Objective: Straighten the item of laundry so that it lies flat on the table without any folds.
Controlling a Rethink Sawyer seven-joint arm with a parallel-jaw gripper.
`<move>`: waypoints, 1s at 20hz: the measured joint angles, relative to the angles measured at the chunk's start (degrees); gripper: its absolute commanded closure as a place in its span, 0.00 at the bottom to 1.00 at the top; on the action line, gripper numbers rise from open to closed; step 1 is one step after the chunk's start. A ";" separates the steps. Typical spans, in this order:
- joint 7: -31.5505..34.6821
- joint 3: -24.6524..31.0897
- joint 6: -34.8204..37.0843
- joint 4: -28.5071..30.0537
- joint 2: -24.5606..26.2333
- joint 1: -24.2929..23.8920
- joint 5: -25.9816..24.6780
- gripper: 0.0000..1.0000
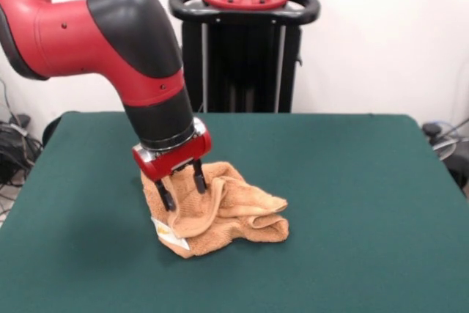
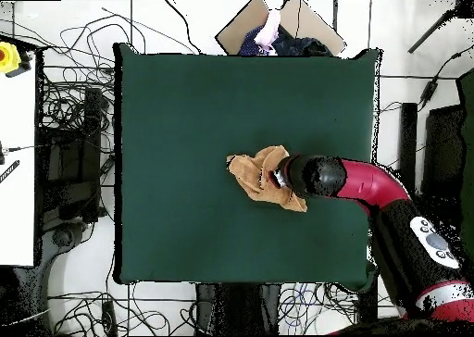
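Front view: table point(image 1: 352, 203) is green and mostly bare, with wide open felt to the right, in front and behind the towel point(image 1: 234, 214); less room on the left, where the table edge slants in. Towel sits left of centre, bunched in a lumpy heap with several folds, small white label with yellow print point(image 1: 167, 234) poking out at its lower left. Black pedestal point(image 1: 244, 49) stands behind the far table edge, cables on the floor at both sides. Red and black arm comes in from the upper left, tilted, blocking the view of the towel's back left part. Gripper point(image 1: 182, 187) has its two black fingers point(image 1: 198, 177) spread apart, tips just above the towel's top left; cloth shows between and beside them. Fingers parted, just over the cloth, not clamped on a fold as far as can be seen.

Overhead view: towel point(image 2: 264, 178) lies near the table's point(image 2: 185, 111) middle, slightly right, crumpled, well clear of every edge. Arm reaches in from the right and covers the towel's right side. Gripper itself is hidden under the wrist. Cardboard box point(image 2: 287, 23) just beyond the top edge, tangled cables round the table.
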 measured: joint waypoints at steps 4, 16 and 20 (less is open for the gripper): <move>0.00 -0.02 -0.04 -0.09 0.44 0.38 -0.05 0.00; 0.00 -0.37 -1.25 -0.59 0.60 1.30 -0.12 0.00; 0.00 -0.49 -1.25 -1.22 0.59 1.43 -0.16 0.00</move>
